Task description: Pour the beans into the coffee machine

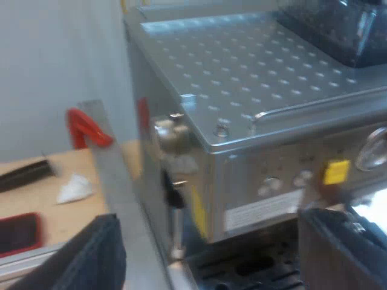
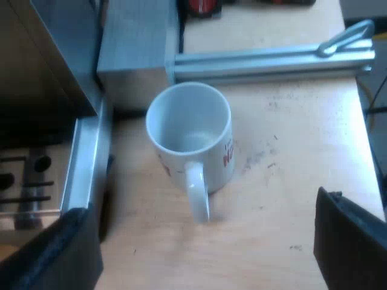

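The espresso machine (image 1: 254,78) stands close before my left gripper (image 1: 211,254), its dimpled steel top in plain sight. The dark bean hopper (image 1: 338,27) sits on that top at the far side. My left gripper is open, with nothing between its black fingers (image 1: 91,254), and is level with the machine's front panel. An empty white mug (image 2: 190,130) with red lettering stands upright on the wooden table beside the machine's drip tray (image 2: 36,175). Above the mug's handle, my right gripper (image 2: 202,254) hangs open and empty.
A steam wand (image 1: 175,211) hangs at the machine's corner. A yellow sticker (image 1: 335,172) and a round gauge (image 1: 375,148) mark its front. An aluminium rail (image 2: 272,60) and a metal block (image 2: 133,39) lie past the mug. White crumpled paper (image 1: 75,188) and red items (image 1: 87,128) lie on the table.
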